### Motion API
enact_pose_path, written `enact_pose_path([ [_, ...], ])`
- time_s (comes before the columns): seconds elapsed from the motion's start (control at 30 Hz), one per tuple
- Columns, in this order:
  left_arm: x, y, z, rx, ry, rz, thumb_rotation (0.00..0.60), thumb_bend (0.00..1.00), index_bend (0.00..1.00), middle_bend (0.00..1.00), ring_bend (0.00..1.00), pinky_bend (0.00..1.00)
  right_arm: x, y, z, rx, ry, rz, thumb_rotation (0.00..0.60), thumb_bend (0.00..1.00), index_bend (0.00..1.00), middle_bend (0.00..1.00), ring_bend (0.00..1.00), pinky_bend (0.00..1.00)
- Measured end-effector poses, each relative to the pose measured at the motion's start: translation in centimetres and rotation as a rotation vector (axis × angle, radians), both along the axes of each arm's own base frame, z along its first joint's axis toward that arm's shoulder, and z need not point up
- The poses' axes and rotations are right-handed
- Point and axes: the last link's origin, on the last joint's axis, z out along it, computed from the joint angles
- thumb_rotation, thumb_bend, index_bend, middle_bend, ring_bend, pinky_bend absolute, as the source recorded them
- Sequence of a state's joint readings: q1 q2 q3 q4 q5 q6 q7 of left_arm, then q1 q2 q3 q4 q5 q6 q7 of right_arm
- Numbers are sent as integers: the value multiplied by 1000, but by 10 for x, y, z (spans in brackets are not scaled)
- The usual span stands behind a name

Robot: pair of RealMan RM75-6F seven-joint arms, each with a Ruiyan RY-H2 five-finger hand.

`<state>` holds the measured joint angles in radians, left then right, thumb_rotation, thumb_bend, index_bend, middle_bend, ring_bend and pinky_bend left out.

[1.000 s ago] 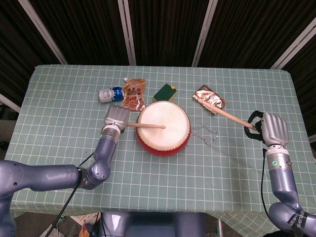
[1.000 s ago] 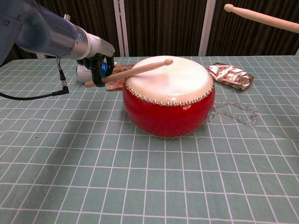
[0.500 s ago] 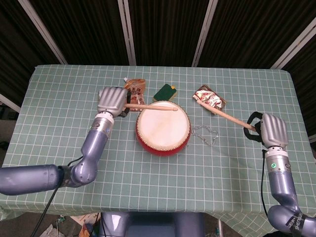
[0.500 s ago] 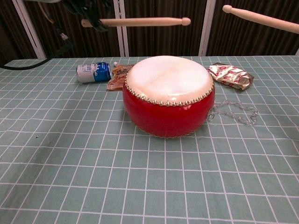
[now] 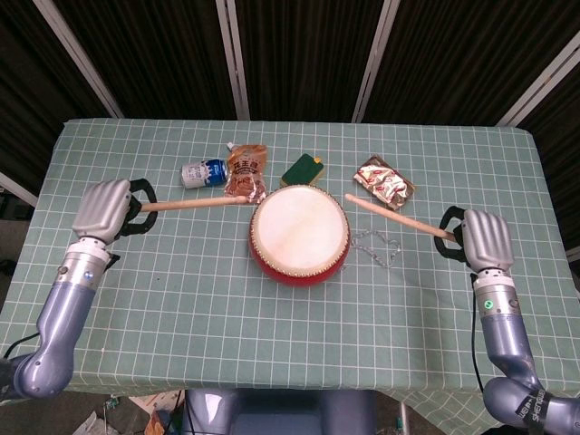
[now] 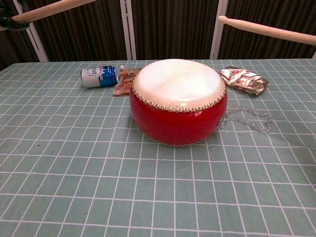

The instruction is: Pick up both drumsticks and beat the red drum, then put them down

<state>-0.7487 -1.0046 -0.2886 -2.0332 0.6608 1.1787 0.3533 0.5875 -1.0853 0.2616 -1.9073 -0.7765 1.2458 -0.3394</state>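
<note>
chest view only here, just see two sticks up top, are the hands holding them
Observer: Yes. In the head view the left hand grips the left drumstick by its butt end.
Operator: and the right one
Observer: The right hand grips the right drumstick the same way, out to the right of the red drum.
Operator: tips over the drum
Observer: No. From above, both tips stop just short of the drumhead, one on each side.
Operator: anything behind the drum i cant see
Observer: A green packet lies just beyond it.

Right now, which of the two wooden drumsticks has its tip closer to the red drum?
The wooden drumstick in the right hand: that drumstick ends just beside the red drum rim. The left hand's drumstick tip stops farther off, by the orange pouch.
</note>
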Motion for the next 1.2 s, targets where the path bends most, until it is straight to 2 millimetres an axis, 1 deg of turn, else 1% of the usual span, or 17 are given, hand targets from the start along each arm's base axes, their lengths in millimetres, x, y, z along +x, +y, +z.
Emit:
enact_pose_path([
  [0.1, -13, -11, 5, -3, -20, 7, 600, 556, 788, 1000, 1000, 1000, 12, -1, -3, 19, -6, 26, 600, 620, 985, 1000, 1000, 1000],
  [0.2, -21, -16, 9, -9, -32, 9, 600, 556, 788, 1000, 1000, 1000, 24, -3, -3, 36, 3, 55, 600, 620, 985, 1000, 1000, 1000],
  [0.37, -30, -14, 14, -8, -53, 19, 600, 556, 788, 1000, 1000, 1000, 47, -7, 3, 30, 15, 106, 600, 620, 985, 1000, 1000, 1000],
  [0.57, -33, -9, 26, 11, -84, 18, 600, 556, 788, 1000, 1000, 1000, 77, -13, 22, -10, -81, 163, 600, 620, 985, 1000, 1000, 1000],
  [0.63, -33, -8, 29, 19, -97, 16, 600, 556, 788, 1000, 1000, 1000, 81, -14, 25, -7, -80, 174, 600, 620, 985, 1000, 1000, 1000],
  [0.7, -32, -7, 33, 22, -107, 10, 600, 556, 788, 1000, 1000, 1000, 84, -15, 23, 4, -59, 179, 600, 620, 985, 1000, 1000, 1000],
  [0.8, -31, -7, 36, 21, -116, 3, 600, 556, 788, 1000, 1000, 1000, 86, -16, 15, 36, 8, 189, 600, 620, 985, 1000, 1000, 1000],
  [0.9, -30, -7, 38, 16, -126, 2, 600, 556, 788, 1000, 1000, 1000, 87, -18, -2, 85, 104, 193, 600, 620, 985, 1000, 1000, 1000],
  [1.0, -30, -7, 38, 7, -133, 2, 600, 556, 788, 1000, 1000, 1000, 85, -22, -23, 142, 235, 189, 600, 620, 985, 1000, 1000, 1000],
  [1.2, -32, -7, 38, -17, -135, 6, 600, 556, 788, 1000, 1000, 1000, 76, -31, -71, 237, 598, 144, 600, 621, 985, 1000, 1000, 1000],
])
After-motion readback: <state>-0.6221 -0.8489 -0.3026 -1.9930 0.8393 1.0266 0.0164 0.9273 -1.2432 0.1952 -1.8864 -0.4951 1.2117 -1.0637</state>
